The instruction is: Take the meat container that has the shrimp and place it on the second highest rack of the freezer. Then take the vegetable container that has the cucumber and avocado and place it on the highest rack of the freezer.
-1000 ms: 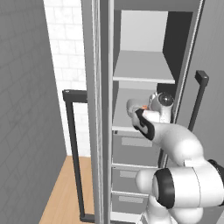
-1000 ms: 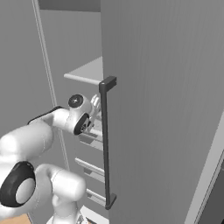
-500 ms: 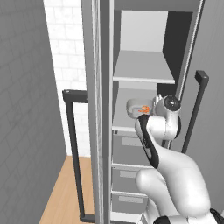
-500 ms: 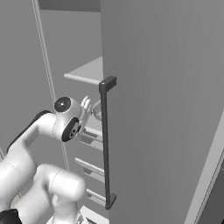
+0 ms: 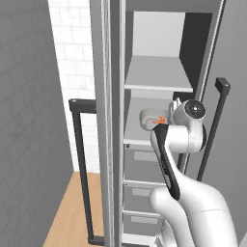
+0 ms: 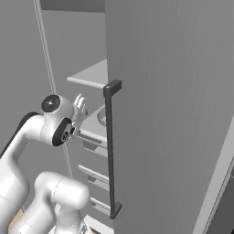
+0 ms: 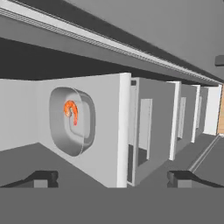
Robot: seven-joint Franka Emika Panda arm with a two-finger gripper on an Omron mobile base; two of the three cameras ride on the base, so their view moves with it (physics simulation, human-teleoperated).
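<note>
Resting on the lower shelf [image 7: 57, 109] with its shrimp [image 7: 71, 112], the tray [image 7: 72, 120] is now released, the open, empty tool [image 7: 111, 178] has backed away, leaving the vegetable container next.

The white Franka arm with dark joints [image 5: 176, 144] rises, elbow bent, wrist level. Its two-finger gripper [image 7: 109, 177] is spread wide (dark fingertips [image 7: 41, 178] well apart), gripping nothing.

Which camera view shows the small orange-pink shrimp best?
The hand view: the small orange-pink shrimp lies unobstructed in its shallow pale-grey tray. The left base view shows the shrimp too, but small, beside the arm. In the right base view, a bit of tray rim shows; the shrimp cannot be made out.
</note>
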